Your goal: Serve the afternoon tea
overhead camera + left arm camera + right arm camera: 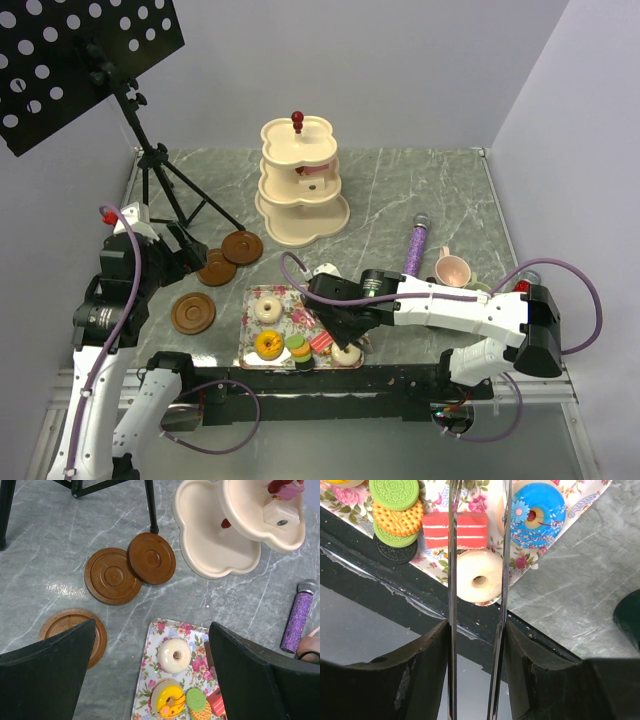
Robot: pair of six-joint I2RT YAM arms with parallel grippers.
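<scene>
1. From above, my left claw (190, 252) hangs over the grey marbled table (420, 190), close to two overlapping brown round saucers (242, 247). A third brown saucer (192, 313) lies apart, nearer my base. The cream three-tier stand (300, 190) sits at the back. The pink mug (452, 268) sits just beside the purple glittery microphone (415, 250). My right claw (345, 330) is stretched out over the near right corner of the rectangular floral tray (246, 330).

2. From my left wrist, my left claw (152, 625) is spread fully wide with nothing between its fingers. Below it, the tray (187, 630) carries a white-iced toy doughnut (175, 655), a yellow-iced toy doughnut (169, 700) and a green macaron (196, 698). The three saucers lie to the left, and one is partly hidden behind my finger.

3. From my right wrist, my right claw (476, 625) is about half closed, its fingers pressed against both arms of thin metal tongs (452, 580). One arm crosses the red-and-white cake slice (470, 530) and the other passes the edge of a blue-iced toy doughnut (535, 512). I cannot tell whether the tips touch anything. A white ring doughnut (480, 575) lies between the arms at the tray's near edge. Stacked green, orange and black macarons (397, 517) lie just left of the cake slice.
</scene>
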